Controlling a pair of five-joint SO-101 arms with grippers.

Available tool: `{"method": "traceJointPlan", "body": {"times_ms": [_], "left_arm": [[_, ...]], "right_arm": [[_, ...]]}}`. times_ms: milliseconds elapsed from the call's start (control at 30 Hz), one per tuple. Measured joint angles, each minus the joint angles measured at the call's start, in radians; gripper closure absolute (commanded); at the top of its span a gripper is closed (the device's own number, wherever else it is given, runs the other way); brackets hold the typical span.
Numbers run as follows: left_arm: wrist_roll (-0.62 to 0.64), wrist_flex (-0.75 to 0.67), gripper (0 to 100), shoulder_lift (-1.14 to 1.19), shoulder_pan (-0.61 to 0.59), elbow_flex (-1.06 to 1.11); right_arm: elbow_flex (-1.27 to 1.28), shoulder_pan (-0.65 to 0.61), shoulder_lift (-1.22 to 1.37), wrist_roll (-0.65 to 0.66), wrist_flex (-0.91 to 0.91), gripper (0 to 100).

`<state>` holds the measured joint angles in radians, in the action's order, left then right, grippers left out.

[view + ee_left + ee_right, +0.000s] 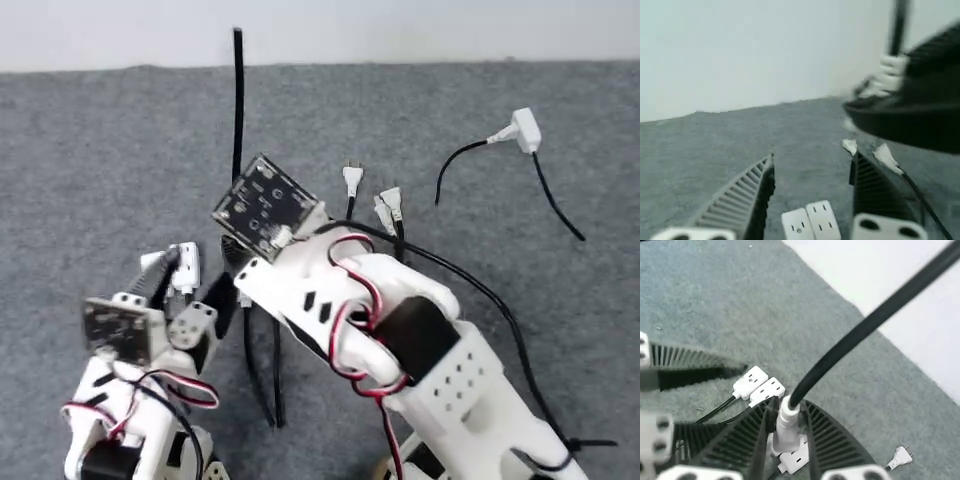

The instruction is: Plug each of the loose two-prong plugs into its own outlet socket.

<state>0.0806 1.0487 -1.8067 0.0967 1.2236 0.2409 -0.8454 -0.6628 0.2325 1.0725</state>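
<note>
Trailing a black cord [865, 325], a white plug [784, 432] is held clenched in the right gripper [788, 406] high above the grey carpet [715, 300], while the left gripper [812, 162] is partly open high above a pair of sockets [812, 220] and three loose plugs [352, 178] are scattered farther off.

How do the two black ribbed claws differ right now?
The left gripper is open, empty, a white outlet block lying well below its fingers; the right gripper is shut on a white plug trailing a thick black cable. Both have black ribbed fingers.
</note>
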Motion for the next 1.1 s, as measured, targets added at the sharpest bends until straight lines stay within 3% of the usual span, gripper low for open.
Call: {"method": "traceJointPlan", "body": {"times_ms": [333,733,1100], "left_arm": [[-0.017,0.000,76,0.000,0.106,0.020],[-0.017,0.000,76,0.000,0.106,0.020],[-0.017,-0.038,76,0.000,0.028,0.020]], "right_arm": [[-0.041,-0.032,0.034,0.000,0.002,99.1],[-0.041,-0.061,0.034,0.000,0.041,99.1],[-0.041,-0.064,0.034,-0.003,0.058,99.1]]}}
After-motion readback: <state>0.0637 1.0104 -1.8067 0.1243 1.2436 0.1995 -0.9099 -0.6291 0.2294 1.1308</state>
